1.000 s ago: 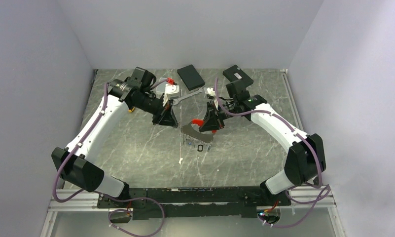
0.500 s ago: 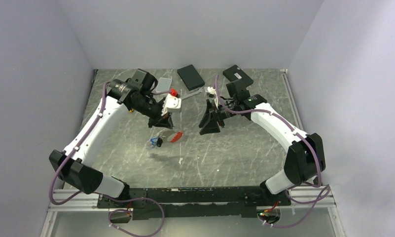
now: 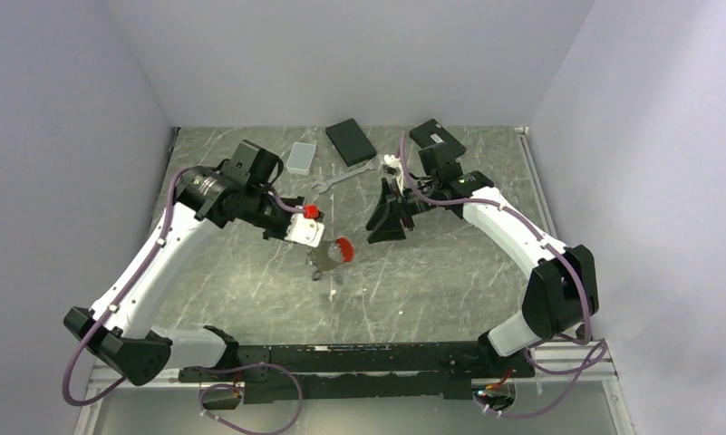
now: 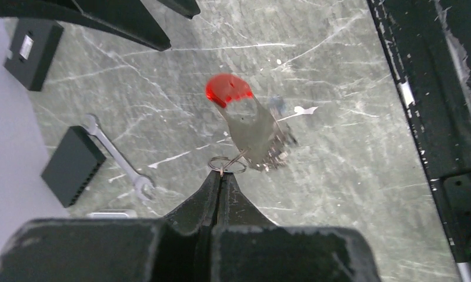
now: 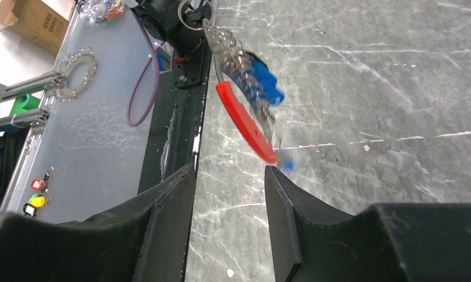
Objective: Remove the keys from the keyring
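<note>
The left gripper (image 4: 222,175) is closed tight on the thin grey metal ring of the small keyring (image 4: 227,89) with its red curved clip, and holds it up above the grey marble-patterned table (image 3: 250,281), between the two arms. The small metal keys (image 5: 262,82) with bright blue plastic heads hang on the keyring just beside the red clip — they look blurred, so I cannot count them. The right gripper (image 5: 229,171) stands with its jaws about half apart and has nothing between them — it is near the bunch but not touching it.
</note>
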You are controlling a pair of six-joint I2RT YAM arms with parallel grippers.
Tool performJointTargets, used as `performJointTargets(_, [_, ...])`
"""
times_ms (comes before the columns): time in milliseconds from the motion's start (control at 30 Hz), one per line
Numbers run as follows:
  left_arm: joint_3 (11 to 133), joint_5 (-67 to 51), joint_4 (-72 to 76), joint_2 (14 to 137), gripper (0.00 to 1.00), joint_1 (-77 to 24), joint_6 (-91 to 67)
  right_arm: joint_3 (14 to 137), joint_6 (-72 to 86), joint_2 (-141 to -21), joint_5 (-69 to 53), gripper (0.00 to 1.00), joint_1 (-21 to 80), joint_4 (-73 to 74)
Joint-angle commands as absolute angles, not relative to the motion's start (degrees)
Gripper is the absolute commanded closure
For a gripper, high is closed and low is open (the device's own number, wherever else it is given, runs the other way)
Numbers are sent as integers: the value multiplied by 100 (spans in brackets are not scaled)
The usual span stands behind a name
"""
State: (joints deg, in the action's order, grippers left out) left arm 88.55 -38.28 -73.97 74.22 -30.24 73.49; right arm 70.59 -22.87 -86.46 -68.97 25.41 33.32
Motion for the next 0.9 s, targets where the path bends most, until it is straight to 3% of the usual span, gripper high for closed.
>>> performJointTargets(0, [8729, -3759, -6906, 7064, 100, -3231, 7990, 7340, -2263, -8413, -7234, 50, 2514, 3260])
performJointTargets(667, [8108, -3575, -6338, 6552, 100, -3717, 8453, 7495, -1894, -8395, -7011, 52, 2522, 2997])
performJointTargets(867, [7582, -3396, -5961, 6125, 100, -3931, 9287, 7638, -1983, -8484, -6966, 54, 2531, 2784])
